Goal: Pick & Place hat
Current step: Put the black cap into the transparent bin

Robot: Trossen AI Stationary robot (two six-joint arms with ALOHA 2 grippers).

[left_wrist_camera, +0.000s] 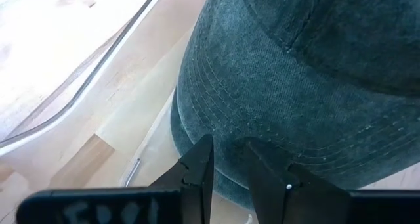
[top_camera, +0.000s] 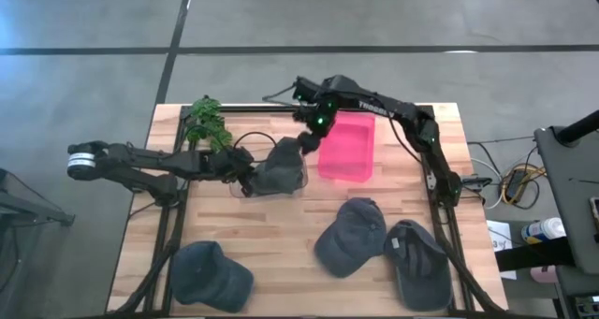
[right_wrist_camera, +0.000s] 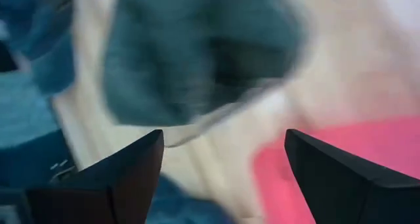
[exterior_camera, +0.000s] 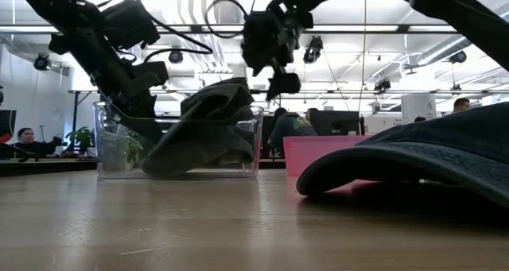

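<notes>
Two grippers sit at one hat. The left gripper (left_wrist_camera: 226, 165) has its fingers (left_wrist_camera: 200, 168) nipped on the brim edge of the dark hat (top_camera: 278, 167); the right gripper (top_camera: 307, 141) hangs just above that hat's far side with its fingers (right_wrist_camera: 118, 175) spread wide and nothing between them (released, by the look of it). Outward from the fingers, the hat lies slumped in the clear bin (exterior_camera: 176, 140), crown poking over the rim. The pink tray (top_camera: 347, 147) is just beyond the right fingers. Three more hats lie well apart from both grippers, at the table's near side.

To do this step well, my guess: the right arm should lift straight clear so it doesn't snag fabric, while the left keeps the brim pinned until the hat settles low.

The low view shows the hat riding above the bin rim, which the high view flattens. Only the left wrist view shows the pinch on the brim stitching. The right wrist view is smeared.
</notes>
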